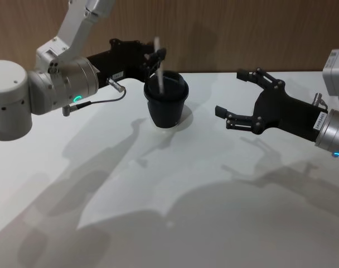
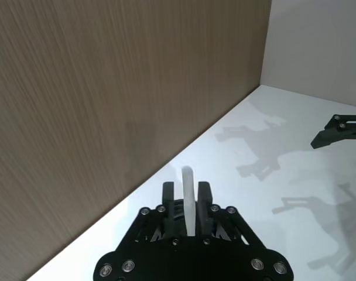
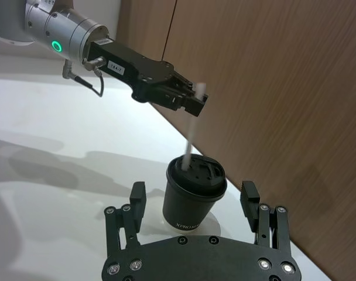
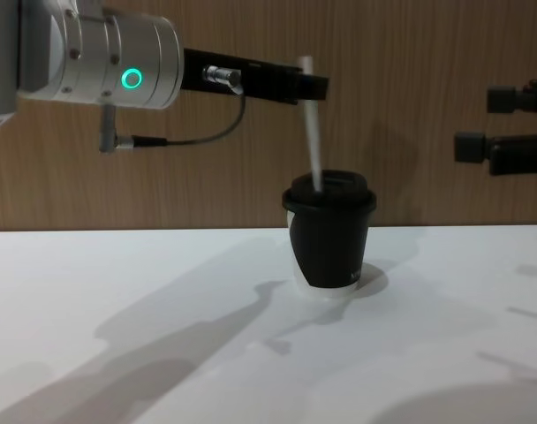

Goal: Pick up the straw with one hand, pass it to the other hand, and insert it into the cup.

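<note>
Above the cup point(image 1: 165, 103), the left gripper point(image 1: 157, 57) clenches the straw point(image 4: 312, 132); right gripper point(image 1: 236, 92) spread wide, well apart.

White straw point(image 4: 313, 132) in black cup point(image 4: 329, 238)

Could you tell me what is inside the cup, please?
The straw enters through the lid of the cup, its top held by the left gripper. Its lower end and any contents are hidden by the lid.
</note>
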